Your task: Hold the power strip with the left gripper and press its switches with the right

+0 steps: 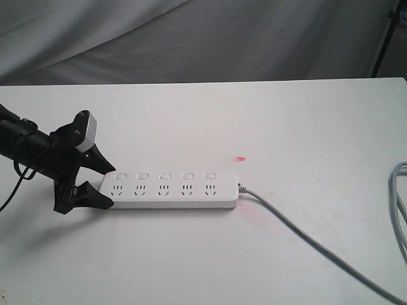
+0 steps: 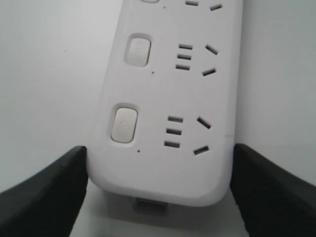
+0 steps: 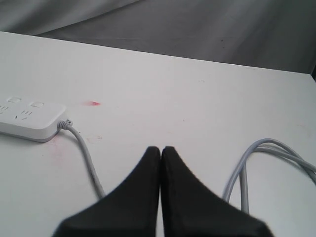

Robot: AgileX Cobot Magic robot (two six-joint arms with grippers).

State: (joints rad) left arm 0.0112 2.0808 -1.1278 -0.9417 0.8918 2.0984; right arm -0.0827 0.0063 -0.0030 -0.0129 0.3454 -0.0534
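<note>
Left fingers [image 2: 42, 197]: nearest the lens in the left wrist view. They are dark, one on each long side of the power strip [image 2: 163, 123] at its plain end.
Left tool [image 1: 109, 185]: spread wide, with each finger up against a side of the power strip. I read that as a hold, not a gap.
Power strip position: flat on the counter [image 1: 286, 114], sockets up. Its left end is in my left tool, and the cord [image 1: 305, 238] leaves the right end.
Right tool [image 3: 161, 150]: closed tight, tip to tip, nothing in it. It is out of the exterior view, low over the counter on the cord side, well apart from the power strip.
Switches [image 1: 164, 176]: five in a row along the back edge, nothing touching any. I can't tell whether they are on or off.
Done: the hold, in my judgement.
Left to do: all the pressing. My right tool must first get across to the row.
Around: a red spot [image 1: 240, 158] on the counter behind the cord end, a looped cable [image 1: 399, 197] at the right edge, and grey cloth [image 1: 191, 38] behind.
In the way: the cord lies between my right tool and the power strip, so I should approach from above. The first switch sits close to my left fingers, so clearance there is tight.
</note>
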